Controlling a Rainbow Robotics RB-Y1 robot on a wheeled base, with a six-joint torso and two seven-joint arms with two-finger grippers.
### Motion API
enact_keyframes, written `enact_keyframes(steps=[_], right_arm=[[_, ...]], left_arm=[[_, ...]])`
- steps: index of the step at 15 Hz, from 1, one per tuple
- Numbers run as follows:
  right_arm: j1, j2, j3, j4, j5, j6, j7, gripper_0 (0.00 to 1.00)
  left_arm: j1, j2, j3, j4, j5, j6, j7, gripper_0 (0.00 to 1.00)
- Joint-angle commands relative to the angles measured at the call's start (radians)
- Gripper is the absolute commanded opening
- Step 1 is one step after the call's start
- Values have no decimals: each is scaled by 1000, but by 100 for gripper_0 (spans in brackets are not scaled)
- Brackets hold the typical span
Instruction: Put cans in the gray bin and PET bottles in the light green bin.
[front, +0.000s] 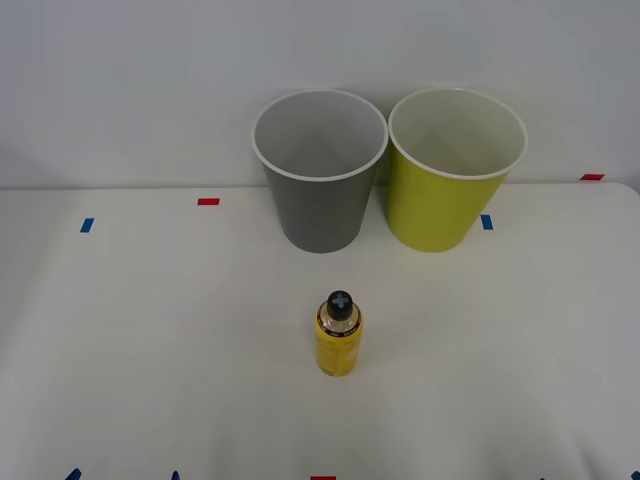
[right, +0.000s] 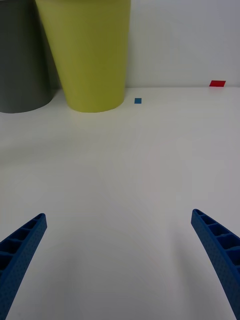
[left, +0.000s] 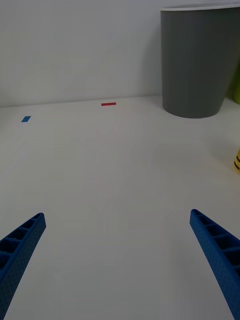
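A small PET bottle (front: 338, 335) with a yellow label and black cap stands upright mid-table; its edge shows in the left wrist view (left: 237, 162). Behind it stand the gray bin (front: 320, 200) and, to its right, the light green bin (front: 440, 205), both upright with nothing showing inside them. My left gripper (left: 117, 214) is open over bare table near the front left, facing the gray bin (left: 197, 60). At the front right, my right gripper (right: 118, 215) is open and facing the light green bin (right: 90, 55). Cans are out of view.
The white table (front: 150, 330) meets a pale wall just behind the bins. Small red tape marks (front: 208, 201) and blue tape marks (front: 87, 225) lie flat on it. Wide bare surface lies on both sides of the bottle.
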Motion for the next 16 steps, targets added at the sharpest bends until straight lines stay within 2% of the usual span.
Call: enact_keyframes(steps=[1, 16], right_arm=[[0, 0, 0, 0, 0, 0, 0, 100], [0, 0, 0, 0, 0, 0, 0, 100]], left_arm=[[0, 0, 0, 0, 0, 0, 0, 100], [0, 0, 0, 0, 0, 0, 0, 100]])
